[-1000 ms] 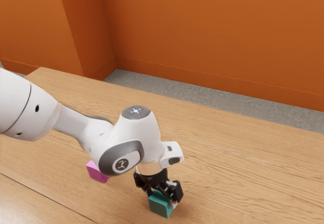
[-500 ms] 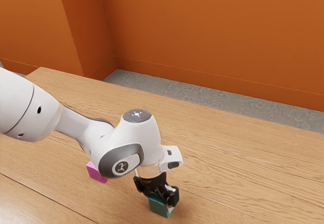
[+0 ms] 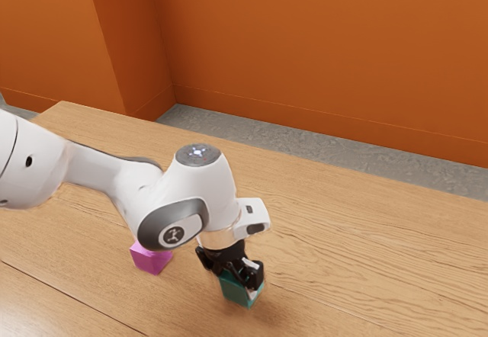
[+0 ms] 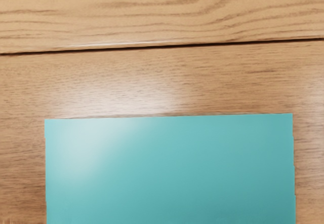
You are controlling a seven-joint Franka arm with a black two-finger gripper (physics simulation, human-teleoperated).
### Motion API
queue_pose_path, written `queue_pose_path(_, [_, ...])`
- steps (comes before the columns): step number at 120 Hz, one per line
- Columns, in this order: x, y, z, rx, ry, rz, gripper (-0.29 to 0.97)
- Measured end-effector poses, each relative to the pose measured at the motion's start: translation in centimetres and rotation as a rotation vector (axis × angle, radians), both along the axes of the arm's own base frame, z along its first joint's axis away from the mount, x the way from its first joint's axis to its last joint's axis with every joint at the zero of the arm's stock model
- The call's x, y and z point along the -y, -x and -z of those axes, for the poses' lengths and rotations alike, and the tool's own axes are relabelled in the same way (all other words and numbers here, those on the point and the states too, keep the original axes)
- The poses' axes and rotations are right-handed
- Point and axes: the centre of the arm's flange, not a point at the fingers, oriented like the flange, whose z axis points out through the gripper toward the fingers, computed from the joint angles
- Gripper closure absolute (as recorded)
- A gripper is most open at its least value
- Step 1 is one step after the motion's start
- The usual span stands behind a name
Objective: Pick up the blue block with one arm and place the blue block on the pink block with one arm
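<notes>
worktop: a wooden worktop (image 3: 366, 230) lies under the hand, plank grain all over. Nothing else is near the hand apart from the two blocks.
arm: the white Franka arm (image 3: 191, 200) is bent over low, with the wrist pointing pretty much straight down.
hand: the black hand (image 3: 235, 274) is pinching the blue block from two sides, fingers snug against its faces.
pink block: the pink block (image 3: 150, 259) sits on the worktop near the hand but apart from it, off toward the exterior view's left.
blue block: the blue block (image 3: 239, 293) looks more teal to me tbh. It's right between the fingers, directly below the hand, and seems just off the worktop or barely touching, hard to call.
step: I'd say the grasp is made and the lift and carry come next. The stacking isn't done yet.
doing it well: I'd keep the squeeze steady and go straight up first, high enough to clear the pink block's top. Then slide across, centre over it with edges squared up, lower gently and only then let go. Dragging it sideways low would probably knock the pink one.
writing: both blocks are plain. There's a small round emblem on the arm's joint cap, but no letters I can read.
</notes>
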Motion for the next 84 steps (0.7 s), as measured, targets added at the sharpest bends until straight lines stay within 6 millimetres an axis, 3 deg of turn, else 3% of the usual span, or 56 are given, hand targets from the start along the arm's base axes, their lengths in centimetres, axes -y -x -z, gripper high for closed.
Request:
queue_pose_path(16, [-1.6,-0.2,-3.9,0.050,-0.052,-0.007,0.41])
queue_pose_path(21, [-3.0,-0.5,-5.0,0.062,-0.072,-0.021,0.39])
queue_pose_path(26, [-6.0,-1.5,-5.8,0.063,-0.087,-0.073,0.36])
queue_pose_path(38, [-17.1,-3.9,-6.3,0.031,-0.102,-0.270,0.34])
queue_pose_path(43, [-19.7,-4.1,-6.2,0.018,-0.105,-0.309,0.33])
queue_pose_path(49, [-20.4,-4.0,-6.2,0.008,-0.109,-0.310,0.32])
queue_pose_path(68, [-20.2,-3.8,-6.0,-0.012,-0.117,-0.258,0.33])
queue_pose_path(84, [-22.3,-3.8,-5.9,-0.026,-0.118,-0.252,0.32])
